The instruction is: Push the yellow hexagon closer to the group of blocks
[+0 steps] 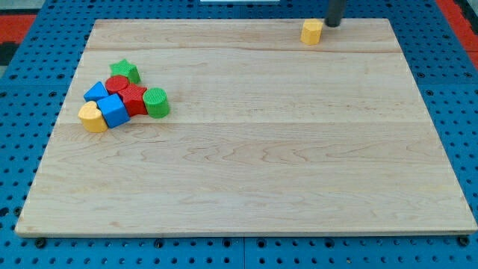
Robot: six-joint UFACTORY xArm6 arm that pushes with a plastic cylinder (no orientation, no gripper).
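Note:
The yellow hexagon [312, 31] sits alone near the view's top edge of the wooden board, right of centre. My tip [332, 25] is just to its upper right, very close to it or touching it. The group of blocks lies far off at the view's left: a green star [125, 71], a red cylinder [116, 84], a red star [135, 99], a green cylinder [156, 102], a blue triangle [95, 92], a blue cube [114, 110] and a yellow heart [92, 117], all packed together.
The wooden board [246, 172] lies on a blue pegboard surface [15, 149]. A red area shows at the view's top corners.

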